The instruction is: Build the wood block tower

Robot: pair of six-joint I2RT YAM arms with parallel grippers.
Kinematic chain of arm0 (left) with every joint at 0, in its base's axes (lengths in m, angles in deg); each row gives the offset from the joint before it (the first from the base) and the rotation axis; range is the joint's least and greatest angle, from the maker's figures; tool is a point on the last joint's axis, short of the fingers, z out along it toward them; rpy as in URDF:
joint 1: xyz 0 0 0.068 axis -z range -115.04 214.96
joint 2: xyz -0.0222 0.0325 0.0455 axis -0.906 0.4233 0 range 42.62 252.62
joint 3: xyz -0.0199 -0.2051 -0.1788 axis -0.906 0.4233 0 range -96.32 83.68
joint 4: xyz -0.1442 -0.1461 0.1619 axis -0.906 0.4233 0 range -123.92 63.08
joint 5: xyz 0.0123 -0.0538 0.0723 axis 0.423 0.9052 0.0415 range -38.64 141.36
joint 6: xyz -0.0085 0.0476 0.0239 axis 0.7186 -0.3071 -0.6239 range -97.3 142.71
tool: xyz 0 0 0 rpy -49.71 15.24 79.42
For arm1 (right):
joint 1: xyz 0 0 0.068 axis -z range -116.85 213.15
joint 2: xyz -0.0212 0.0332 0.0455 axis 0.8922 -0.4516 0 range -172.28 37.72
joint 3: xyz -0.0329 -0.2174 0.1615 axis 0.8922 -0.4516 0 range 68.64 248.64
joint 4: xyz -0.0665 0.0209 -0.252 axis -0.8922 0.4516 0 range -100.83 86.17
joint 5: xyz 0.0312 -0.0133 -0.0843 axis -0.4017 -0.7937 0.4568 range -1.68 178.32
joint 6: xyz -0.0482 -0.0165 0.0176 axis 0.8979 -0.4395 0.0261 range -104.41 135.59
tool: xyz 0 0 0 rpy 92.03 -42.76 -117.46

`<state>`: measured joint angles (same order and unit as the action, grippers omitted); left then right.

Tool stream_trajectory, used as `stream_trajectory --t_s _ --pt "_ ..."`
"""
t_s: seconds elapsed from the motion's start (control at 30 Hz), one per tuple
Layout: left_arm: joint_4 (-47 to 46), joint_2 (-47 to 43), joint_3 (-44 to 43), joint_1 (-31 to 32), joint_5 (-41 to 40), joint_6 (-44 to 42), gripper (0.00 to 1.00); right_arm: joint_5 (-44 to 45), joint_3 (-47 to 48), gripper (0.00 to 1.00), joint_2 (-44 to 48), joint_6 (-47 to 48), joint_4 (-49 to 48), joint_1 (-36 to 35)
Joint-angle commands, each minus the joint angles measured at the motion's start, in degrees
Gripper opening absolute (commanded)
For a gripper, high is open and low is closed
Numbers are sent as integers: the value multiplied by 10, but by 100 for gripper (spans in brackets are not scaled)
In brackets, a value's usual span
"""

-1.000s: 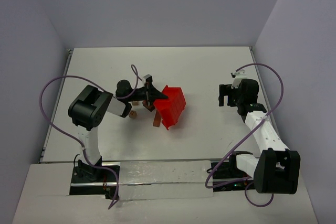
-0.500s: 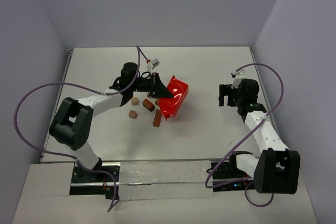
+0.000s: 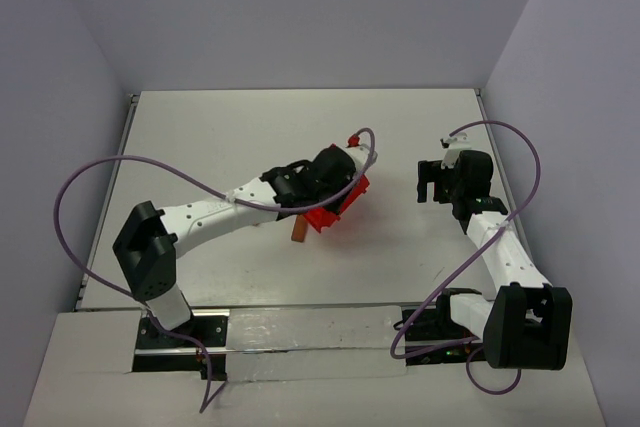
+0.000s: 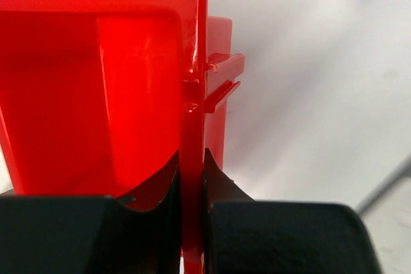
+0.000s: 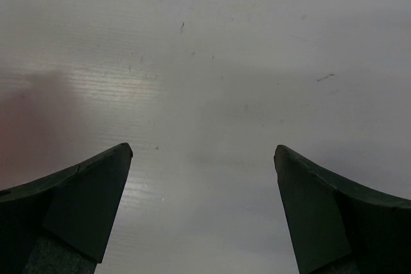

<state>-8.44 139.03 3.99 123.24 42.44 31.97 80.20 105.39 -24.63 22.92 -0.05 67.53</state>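
The red tray (image 4: 96, 94) is gripped by left fingers (image 4: 218, 188); right fingers (image 5: 83, 190) are spread. The wood block (image 3: 299, 232), presumably light, is best pinched across flat faces.

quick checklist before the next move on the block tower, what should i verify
1. Left hand clamped on the red tray wall: ok.
2. Visible tray interior holds no block: ok.
3. Right hand open, holding nothing, over the table: ok.
4. Tower begun: not ok, only one brown block shows, lying beside the tray.
5. Other blocks located: cannot tell, the left arm covers that area.
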Motion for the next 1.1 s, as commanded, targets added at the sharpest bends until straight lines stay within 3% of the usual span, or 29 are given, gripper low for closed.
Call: stream_trajectory --t_s 0.0,0.2,0.4,0.57,0.63,0.8,1.07 --pt "64 27 -33 4 -243 -78 0 5 29 100 5 2 -10 -1" --pt "85 42 -64 1 -480 -29 0 4 30 100 4 3 -10 -2" --pt "98 20 -81 -63 -460 -25 0 6 29 100 6 3 -8 -2" --pt "193 30 -140 -241 -298 18 0 4 30 100 4 2 -7 -3" --pt "187 28 -141 -317 -262 0 0 3 31 100 1 1 -8 -4" --pt "122 34 -132 -432 -186 -84 0 2 34 100 -2 2 -5 -7" --pt "162 178 -263 -610 -7 -138 0 -1 32 100 6 4 1 -7"
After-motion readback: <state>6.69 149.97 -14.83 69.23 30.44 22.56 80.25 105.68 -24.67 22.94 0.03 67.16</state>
